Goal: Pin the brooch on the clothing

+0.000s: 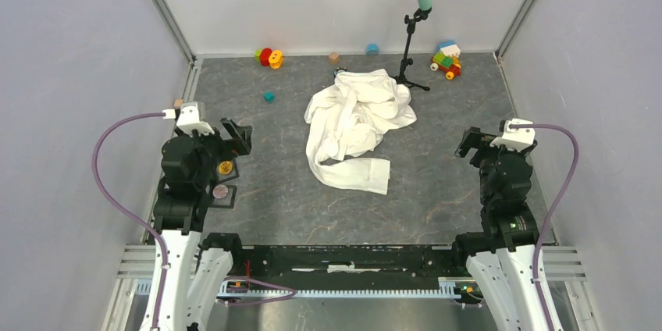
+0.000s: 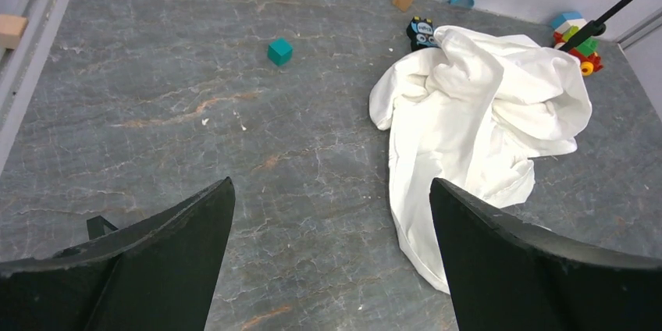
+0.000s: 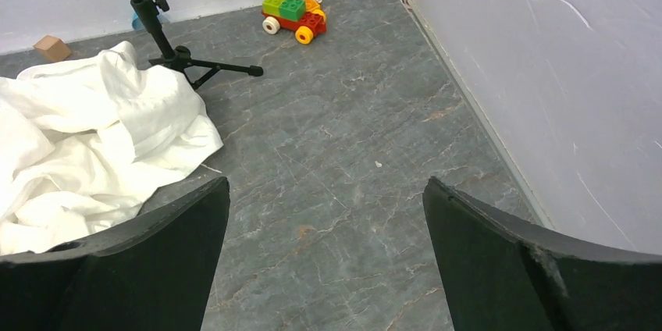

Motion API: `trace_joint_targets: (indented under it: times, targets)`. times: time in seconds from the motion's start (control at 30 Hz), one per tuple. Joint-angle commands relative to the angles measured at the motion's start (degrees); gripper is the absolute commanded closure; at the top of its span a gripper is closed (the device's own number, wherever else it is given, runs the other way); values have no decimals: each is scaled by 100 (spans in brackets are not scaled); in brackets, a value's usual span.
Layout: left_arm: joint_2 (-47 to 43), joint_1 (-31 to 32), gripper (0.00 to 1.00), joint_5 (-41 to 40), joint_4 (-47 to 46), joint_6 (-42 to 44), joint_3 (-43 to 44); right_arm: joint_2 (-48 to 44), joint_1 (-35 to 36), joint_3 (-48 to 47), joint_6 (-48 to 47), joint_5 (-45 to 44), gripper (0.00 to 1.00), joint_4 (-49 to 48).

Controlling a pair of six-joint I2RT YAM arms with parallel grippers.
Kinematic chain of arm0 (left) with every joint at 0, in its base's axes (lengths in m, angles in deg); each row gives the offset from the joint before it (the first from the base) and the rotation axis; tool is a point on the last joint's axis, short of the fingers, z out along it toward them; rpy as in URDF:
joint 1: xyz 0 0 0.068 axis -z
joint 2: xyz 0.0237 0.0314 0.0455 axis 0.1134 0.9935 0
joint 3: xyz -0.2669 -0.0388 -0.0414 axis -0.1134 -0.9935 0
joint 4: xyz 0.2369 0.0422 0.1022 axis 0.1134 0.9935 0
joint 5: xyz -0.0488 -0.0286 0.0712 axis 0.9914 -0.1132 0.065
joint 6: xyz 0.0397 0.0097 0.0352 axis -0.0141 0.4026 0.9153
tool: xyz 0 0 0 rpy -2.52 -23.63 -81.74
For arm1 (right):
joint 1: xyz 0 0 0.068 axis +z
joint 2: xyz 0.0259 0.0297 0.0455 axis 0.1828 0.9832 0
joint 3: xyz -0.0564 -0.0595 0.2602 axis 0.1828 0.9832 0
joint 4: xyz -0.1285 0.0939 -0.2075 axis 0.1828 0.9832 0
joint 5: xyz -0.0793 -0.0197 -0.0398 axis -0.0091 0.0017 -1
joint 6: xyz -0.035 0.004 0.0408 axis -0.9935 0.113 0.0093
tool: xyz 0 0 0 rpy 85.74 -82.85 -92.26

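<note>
The white shirt point(image 1: 353, 124) lies crumpled mid-table toward the far side, with a small dark piece point(image 2: 421, 30), perhaps the brooch, at its far edge. The left gripper point(image 2: 329, 187) and right gripper point(image 3: 325, 184) stand wide open and empty, near-side, well apart from it. Bunched thin fabric risks pinning several layers together.

Left fingers point(image 2: 156, 268), right fingers point(image 3: 140, 268) wide apart

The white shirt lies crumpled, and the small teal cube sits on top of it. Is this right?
No. The shirt lies crumpled, but the teal cube sits on the table, apart from it, as the top view shows.
</note>
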Motion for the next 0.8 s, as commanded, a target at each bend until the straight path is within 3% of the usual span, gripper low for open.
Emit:
trace_joint_targets:
  times: [0.0, 0.47, 0.6, 0.77]
  targets:
    - [141, -31, 0, 112, -145, -219, 43, 84, -5, -65, -38, 36, 2, -30]
    - [254, -31, 0, 404, -227, -280, -174, 201, -7, 125, 97, 515, 2, -185]
    - [390, 35, 0, 1478, -478, -22, -347, 365, -6, 328, 45, 1598, 2, -407]
    - [716, 491, 0, 1513, -317, -17, -298, 979, -9, 777, 310, 3274, 3, -853]
